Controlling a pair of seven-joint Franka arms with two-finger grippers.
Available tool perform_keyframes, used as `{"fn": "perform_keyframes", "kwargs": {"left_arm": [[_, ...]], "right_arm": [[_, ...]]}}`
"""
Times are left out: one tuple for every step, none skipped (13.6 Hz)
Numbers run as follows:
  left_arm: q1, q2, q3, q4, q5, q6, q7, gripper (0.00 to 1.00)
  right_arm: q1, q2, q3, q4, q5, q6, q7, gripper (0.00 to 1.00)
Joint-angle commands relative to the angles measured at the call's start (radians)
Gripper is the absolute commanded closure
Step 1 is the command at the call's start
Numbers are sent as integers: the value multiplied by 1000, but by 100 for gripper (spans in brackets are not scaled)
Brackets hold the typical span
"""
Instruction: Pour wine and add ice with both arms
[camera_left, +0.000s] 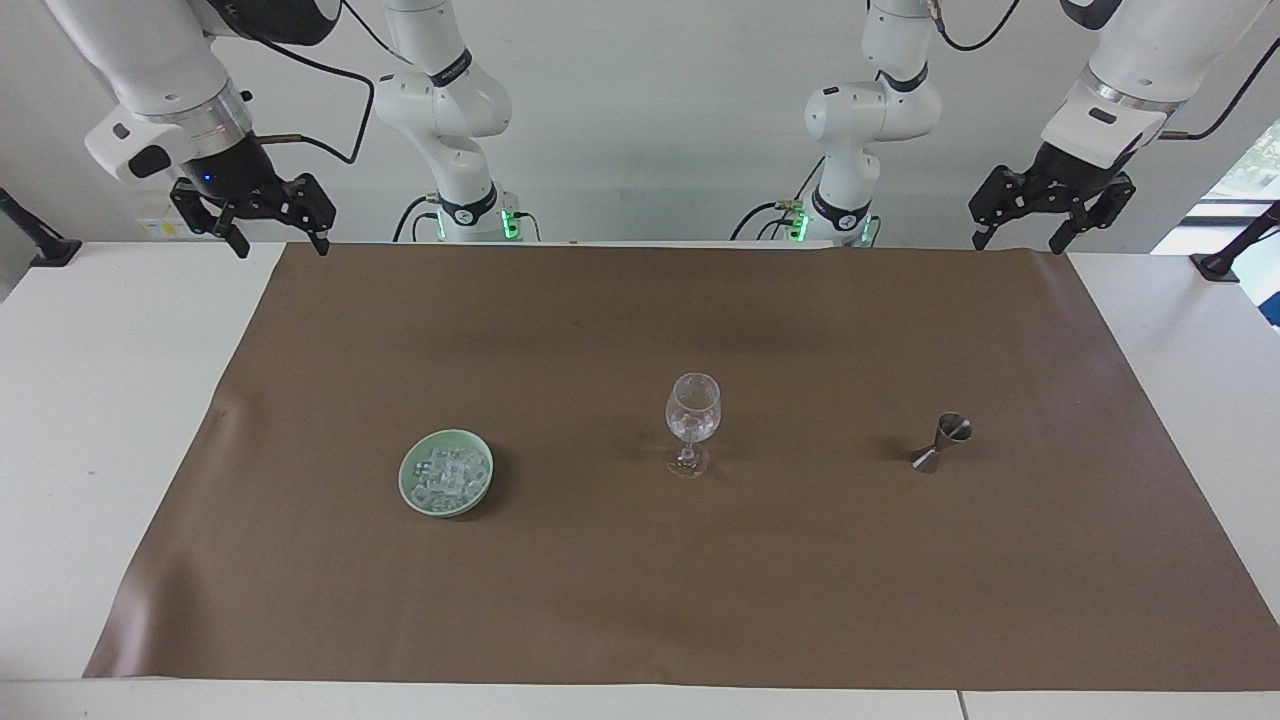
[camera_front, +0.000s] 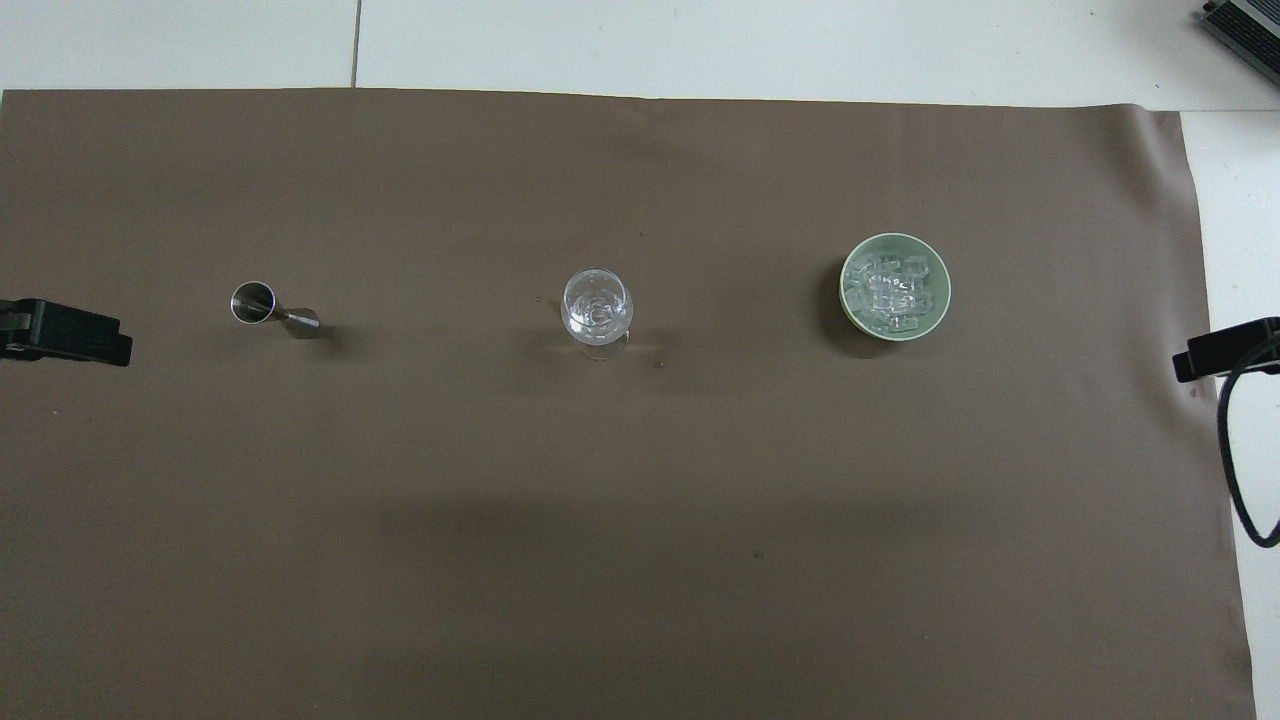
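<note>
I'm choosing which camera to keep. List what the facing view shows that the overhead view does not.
Facing view only: the lower parts of both arms, and both claws entire and open, the right claw and left claw raised over the mat's corners nearest the robots.

Overhead view only: straight down into the wine glass and jigger; only the claws' tips show.

Both: brown mat, jigger, wine glass, and green dish of ice, in a row.
</note>
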Motion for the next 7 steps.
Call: {"fn": "perform_keyframes", "kwargs": {"left_arm": [[4,-61,-4,-116,-3,128,17,0],[4,-62,-4,-117,-3,134,10,0],[4,-55,-4,-94,-3,110,12,0],[3,-49,-4,-80,-3,70,10,0],[0,-46,-4,-70,-1,55,9,0],[1,-46,-4,-71,-1,53,10,0],[3,-47,-4,-71,-1,47,10,0]], "right_arm": [[2,0,0,8,-1,26,12,0],[3,0,-2,8,2,20,12,0],[2,0,-2,8,6,15,12,0],[2,-6,-3,10,6,10,12,0],[2,-10,-7,10,4,-8,12,0],[3,-13,-7,10,6,-29,12,0],[5,-16,-7,10,6,-39,12,0]]}}
